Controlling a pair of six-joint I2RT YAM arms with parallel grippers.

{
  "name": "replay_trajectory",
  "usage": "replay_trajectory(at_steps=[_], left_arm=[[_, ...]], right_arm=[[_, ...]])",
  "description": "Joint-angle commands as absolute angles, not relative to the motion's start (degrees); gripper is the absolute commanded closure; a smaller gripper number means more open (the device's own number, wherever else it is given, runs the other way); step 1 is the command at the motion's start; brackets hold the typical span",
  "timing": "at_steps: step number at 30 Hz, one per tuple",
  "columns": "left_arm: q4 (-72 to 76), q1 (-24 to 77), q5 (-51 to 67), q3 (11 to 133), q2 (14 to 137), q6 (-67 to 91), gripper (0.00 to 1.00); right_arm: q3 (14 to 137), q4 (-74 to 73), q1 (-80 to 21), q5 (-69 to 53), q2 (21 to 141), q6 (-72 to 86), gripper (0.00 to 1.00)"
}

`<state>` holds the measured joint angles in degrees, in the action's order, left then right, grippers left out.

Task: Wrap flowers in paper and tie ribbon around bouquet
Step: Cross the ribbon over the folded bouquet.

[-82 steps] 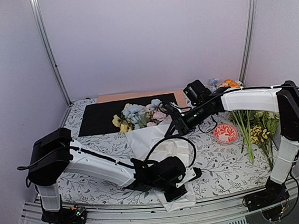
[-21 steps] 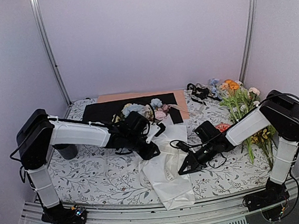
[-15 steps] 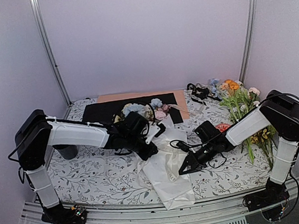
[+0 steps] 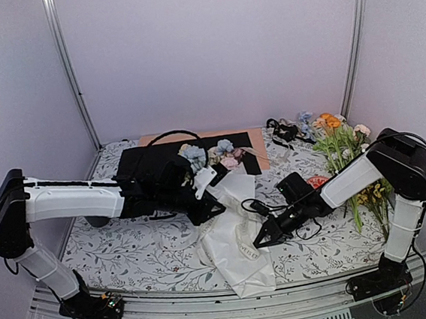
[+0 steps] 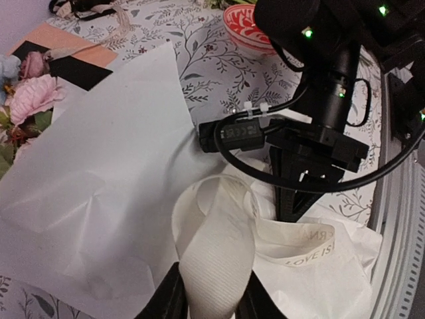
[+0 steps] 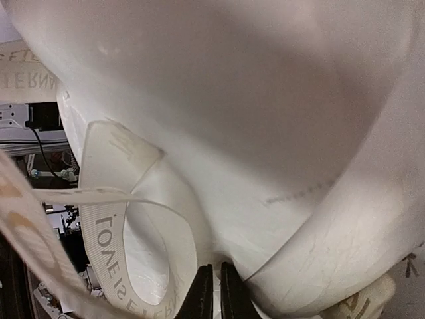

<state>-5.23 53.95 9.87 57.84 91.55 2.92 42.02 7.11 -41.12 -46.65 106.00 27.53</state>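
Now seemingly left end effector's (image 5: 212, 297) ribbon (image 5: 214, 256)

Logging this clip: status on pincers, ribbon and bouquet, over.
Left pincer straddles ribbon, grip unclear. Right pincer shut, tips at the ribbon loop on the bouquet. Ribbon not yet tied. Nothing seen blocking.

Matt ribbed cloth ribbon (image 5: 216, 259); paper (image 5: 99, 166) smooth, seemingly thin.

Both arms low, reaching inward; right pincer (image 4: 260, 239) tips together.
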Motion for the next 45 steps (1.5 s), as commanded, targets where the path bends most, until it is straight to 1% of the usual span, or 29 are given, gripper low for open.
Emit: replay_trajectory(at_steps=[1,3,6,9,12,14,15,17,20,21,22,24,28,30,33,36,39,40,45], left_arm=[[-4.7,55.1,8.0,55.9,92.7,4.3,0.75],[-4.8,55.0,7.0,56.0,92.1,4.3,0.82],[-4.6,55.0,8.3,56.2,90.6,3.6,0.82],[-3.5,55.0,11.1,54.8,88.7,2.8,0.71],[-2.4,54.9,7.1,52.1,87.4,3.4,0.67],[-4.4,54.3,-1.5,52.0,87.5,5.7,0.48],[-5.8,53.7,-4.3,52.5,87.6,6.6,0.42],[-7.0,53.3,-6.0,52.9,86.7,6.9,0.38],[-3.9,54.0,-2.2,50.6,83.0,5.5,0.38],[-2.4,54.3,-0.4,49.3,81.5,4.9,0.39],[-1.1,54.6,1.0,48.3,80.4,4.2,0.42],[-0.6,54.8,3.0,46.8,79.3,3.6,0.52],[-4.2,54.8,4.4,46.1,80.5,3.2,0.72],[-5.6,55.1,4.8,46.1,81.2,3.2,0.77],[-7.5,55.9,3.5,45.8,81.6,4.6,0.81],[-7.8,56.3,2.1,42.5,79.6,9.0,0.81],[-8.6,57.3,-0.3,39.1,77.1,18.0,0.79],[-8.7,58.7,-1.2,38.0,76.5,20.9,0.76],[-7.1,64.3,-5.7,33.3,78.2,31.7,0.52]], right_arm=[[41.5,5.3,-40.6,-43.7,108.1,28.0,0.92],[41.5,5.2,-40.5,-43.7,108.1,28.0,0.92],[41.7,5.0,-40.5,-43.7,108.2,27.9,0.92],[41.9,4.9,-40.6,-43.7,108.3,27.8,0.92],[41.9,4.8,-40.5,-43.7,108.1,27.8,0.92],[41.7,4.7,-40.6,-43.6,107.9,27.7,0.92],[41.7,4.6,-40.6,-43.7,107.8,27.6,0.92],[41.8,4.6,-40.5,-43.7,108.0,27.6,0.92],[42.0,4.5,-40.6,-43.8,108.2,27.6,0.92],[42.2,4.6,-40.6,-43.9,108.3,27.6,0.92],[42.3,4.5,-40.6,-43.9,108.3,27.6,0.92],[42.4,4.5,-40.6,-43.9,108.3,27.6,0.92],[42.4,4.3,-40.5,-43.9,108.2,27.5,0.92],[42.5,4.2,-40.6,-43.9,108.3,27.5,0.92],[42.6,4.1,-40.6,-43.9,108.2,27.4,0.92],[42.8,4.2,-40.6,-43.9,108.2,27.6,0.92],[43.1,4.0,-40.5,-44.0,108.4,27.5,0.92],[43.3,3.8,-40.5,-44.0,108.4,27.4,0.92],[43.8,3.6,-40.6,-44.1,108.7,27.2,0.92]])
